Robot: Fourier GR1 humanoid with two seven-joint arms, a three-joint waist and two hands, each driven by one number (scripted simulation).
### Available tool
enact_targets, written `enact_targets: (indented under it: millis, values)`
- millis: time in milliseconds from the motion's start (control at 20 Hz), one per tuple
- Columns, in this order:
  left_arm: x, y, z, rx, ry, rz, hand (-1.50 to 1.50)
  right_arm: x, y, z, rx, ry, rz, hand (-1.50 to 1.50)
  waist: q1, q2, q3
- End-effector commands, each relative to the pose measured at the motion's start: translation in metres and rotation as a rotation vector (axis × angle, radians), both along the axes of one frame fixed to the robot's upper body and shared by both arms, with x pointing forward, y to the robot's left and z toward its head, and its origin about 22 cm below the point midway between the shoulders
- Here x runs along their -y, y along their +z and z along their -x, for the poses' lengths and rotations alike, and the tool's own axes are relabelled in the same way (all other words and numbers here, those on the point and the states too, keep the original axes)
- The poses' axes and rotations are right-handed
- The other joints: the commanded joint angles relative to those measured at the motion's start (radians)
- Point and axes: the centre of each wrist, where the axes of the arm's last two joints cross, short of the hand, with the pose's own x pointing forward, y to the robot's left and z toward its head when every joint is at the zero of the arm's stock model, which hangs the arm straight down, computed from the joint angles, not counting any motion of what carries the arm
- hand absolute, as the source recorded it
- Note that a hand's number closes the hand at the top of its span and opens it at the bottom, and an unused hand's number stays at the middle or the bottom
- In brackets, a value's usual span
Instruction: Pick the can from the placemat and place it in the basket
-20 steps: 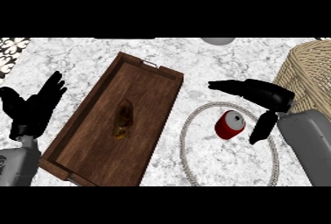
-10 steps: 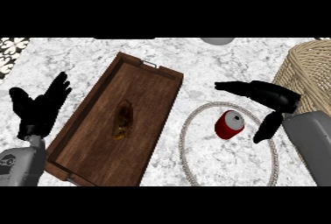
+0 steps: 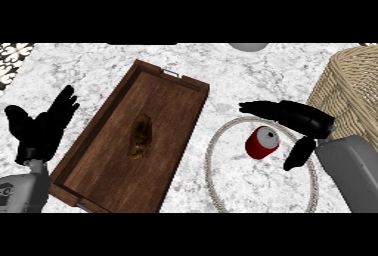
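Head view, looking steeply down on a white marbled counter [image 3: 221, 70]. A red can [image 3: 261, 142] stood upright on the placemat [image 3: 221, 195], a round mat of the counter's own pale colour edged with a rope-like border, at the right of the scene; the can's silver end faced up. The right hand [image 3: 299, 117] was spread around the can without visibly touching it: its fingers [image 3: 258, 107] extended leftward just beyond the can's far side, while the thumb [image 3: 297, 152] hung just to the can's right. The hand was apart, its digits straight, and clamped on nothing. The grey right forearm [image 3: 351, 172] entered from the lower right edge.

The woven wicker basket [image 3: 351, 87] stood at the far right, partly cut off by the view's edge, just beyond the right hand and well apart from the can.

A long dark wooden tray [image 3: 170, 100] lay diagonally at the centre-left, with a metal handle [image 3: 170, 73] on its far end and a small brownish item [image 3: 140, 136], too indistinct to identify, resting on its floor.

The left hand [image 3: 40, 127] rested open, fingers up, near the left edge beside the tray, holding nothing. A pale rounded object [image 3: 247, 46] showed at the far edge, cropped.
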Motion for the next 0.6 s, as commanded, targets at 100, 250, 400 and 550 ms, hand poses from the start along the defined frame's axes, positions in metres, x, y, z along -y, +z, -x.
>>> enact_targets:
  millis: [100, 250, 400, 550]
  values:
    - [0.011, 0.025, -0.004, -0.004, -0.009, 0.003, 0.00, 0.002, -0.011, 0.012, 0.004, 0.031, 0.046, -1.50, -0.002, -0.001, 0.000]
    - [0.005, -0.010, 0.003, -0.014, -0.019, 0.016, 0.00, -0.017, -0.026, 0.012, -0.007, 0.030, 0.046, -1.50, -0.001, 0.001, 0.000]
    - [-0.002, -0.008, 0.005, 0.009, -0.006, -0.015, 0.00, -0.012, -0.032, 0.013, 0.088, 0.142, 0.156, 1.50, 0.003, 0.002, 0.000]
    - [0.005, 0.003, 0.000, 0.016, 0.000, 0.010, 0.00, -0.025, -0.040, -0.009, 0.082, 0.124, 0.144, 1.50, 0.008, 0.002, 0.000]
